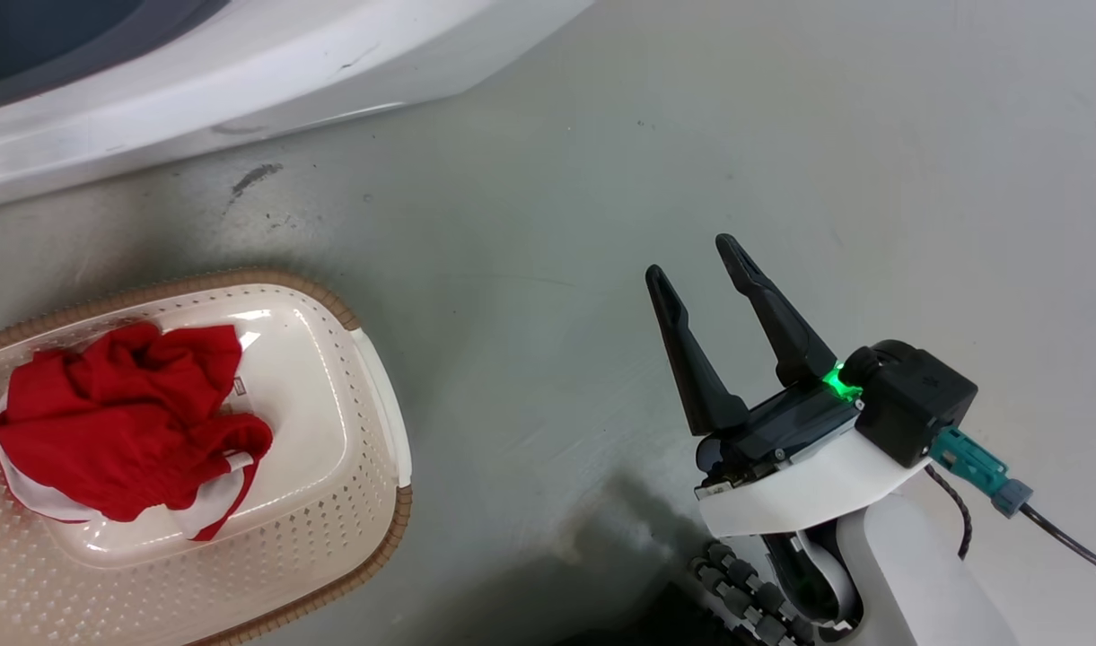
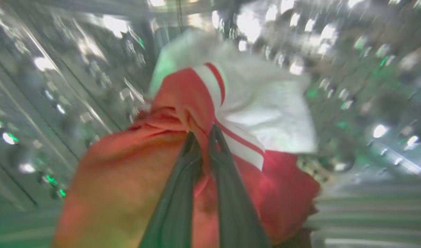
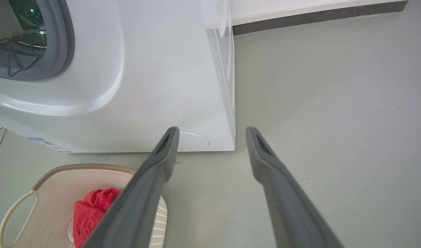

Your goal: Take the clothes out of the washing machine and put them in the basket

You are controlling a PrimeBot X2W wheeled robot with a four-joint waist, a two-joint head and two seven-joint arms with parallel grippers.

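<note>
Fabric is pinched in the left claw point(image 2: 203, 132): its two fingers press together on a red-and-white garment point(image 2: 258, 113) inside the shiny drum point(image 2: 51, 86), which is blurred. From the head view, the washing machine point(image 1: 242, 72) sits at 11 o'clock. The basket point(image 1: 381, 404) stands at 8 o'clock on the floor point(image 1: 601, 135), holding crumpled red clothes point(image 1: 126, 422). The right claw point(image 1: 691, 256), at 4 o'clock, is spread wide over the floor.

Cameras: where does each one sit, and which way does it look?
Head view: on the head, looking down at floor, basket and right fingers.
Left wrist view: left wrist, looking into the drum; left fingers pinch a garment.
Right wrist view: right wrist, facing the washing machine; its open fingers show.
Shared: head and right wrist views both show the basket.
</note>
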